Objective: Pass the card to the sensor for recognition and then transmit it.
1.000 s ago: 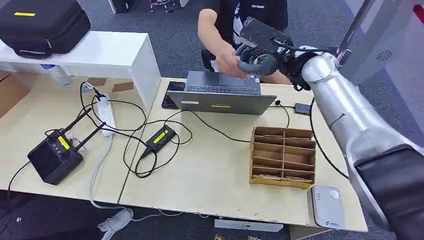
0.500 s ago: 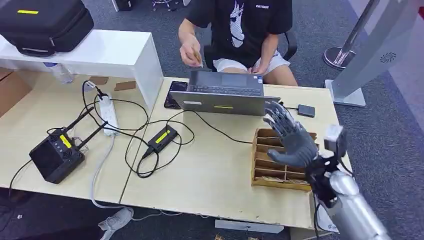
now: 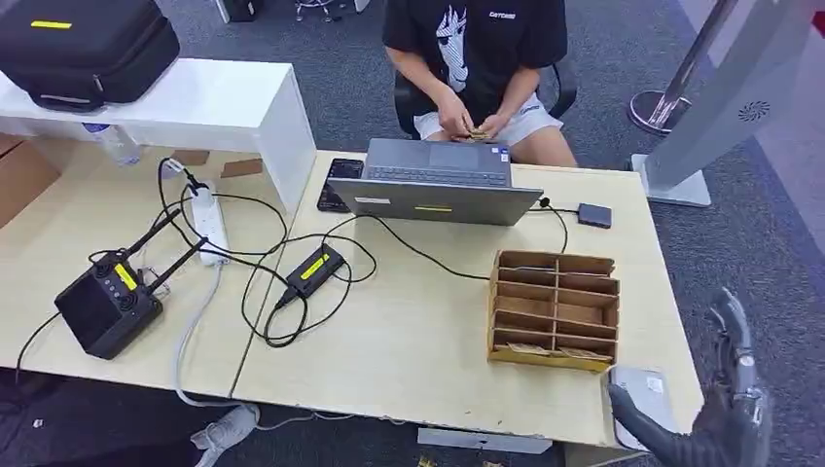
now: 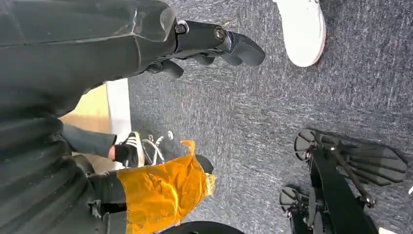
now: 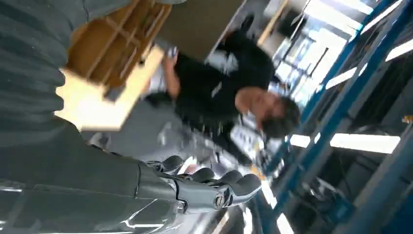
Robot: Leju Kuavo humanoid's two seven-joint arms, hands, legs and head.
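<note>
At the lower right of the head view the robot's right hand [image 3: 725, 428] hangs just past the table corner, fingers spread apart and holding nothing, its thumb reaching over the flat grey card sensor [image 3: 637, 399]. The small tan card [image 3: 476, 130] sits in the hands of the seated person in a black T-shirt [image 3: 474, 39], top centre. The left hand [image 4: 204, 41] hangs over dark carpet, fingers loosely apart, empty. A partitioned brown wooden card box [image 3: 553, 306] stands beside the sensor.

Office/lab workspace w/ grey carpet floor [image 3: 340, 68]. Pale wood desks [image 3: 418, 331] carry an open grey laptop [image 3: 433, 185], white power strip [image 3: 209, 224] and tangled black cables [image 3: 292, 292], all well apart from right hand [image 3: 715, 428]. Blue steel racking [image 5: 341, 97] under ceiling strip lights [image 5: 365, 143].
</note>
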